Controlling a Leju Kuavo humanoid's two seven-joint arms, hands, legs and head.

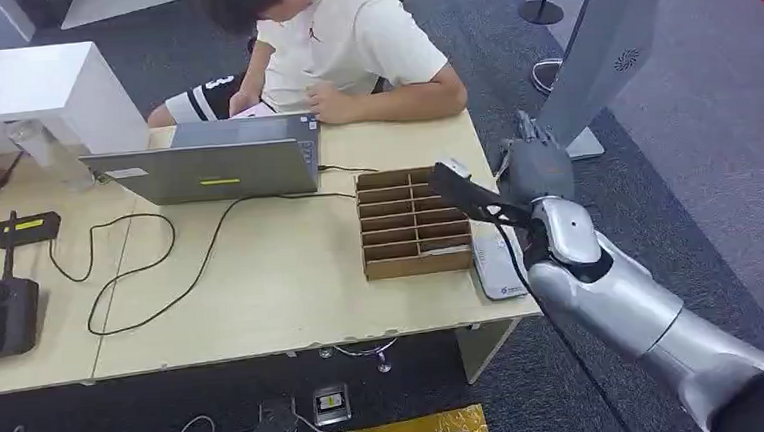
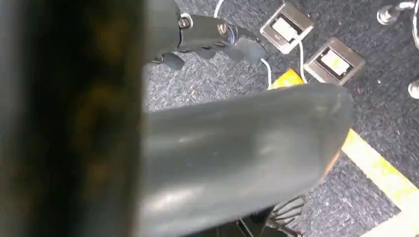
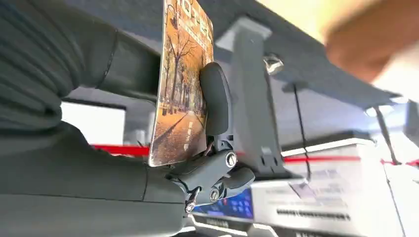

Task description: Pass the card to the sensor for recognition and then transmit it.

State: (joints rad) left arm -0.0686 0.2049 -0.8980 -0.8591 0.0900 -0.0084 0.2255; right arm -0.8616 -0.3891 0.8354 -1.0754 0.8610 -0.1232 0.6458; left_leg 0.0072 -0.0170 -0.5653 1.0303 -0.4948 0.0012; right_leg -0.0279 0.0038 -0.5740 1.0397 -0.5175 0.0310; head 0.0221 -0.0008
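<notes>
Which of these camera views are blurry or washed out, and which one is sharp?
Head view: evenly lit and sharp across the table. Left wrist view: the left robot hand is a dark, out-of-focus mass up close, while the carpet behind is clearer. Right wrist view: the card held by the right robot hand is crisp; the background is bright, with a blurred shape at one corner.

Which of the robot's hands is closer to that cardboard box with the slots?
The right. The right hand, holding a card, hovers just beside the slotted box. The left hand hangs low over the carpet, away from it.
</notes>
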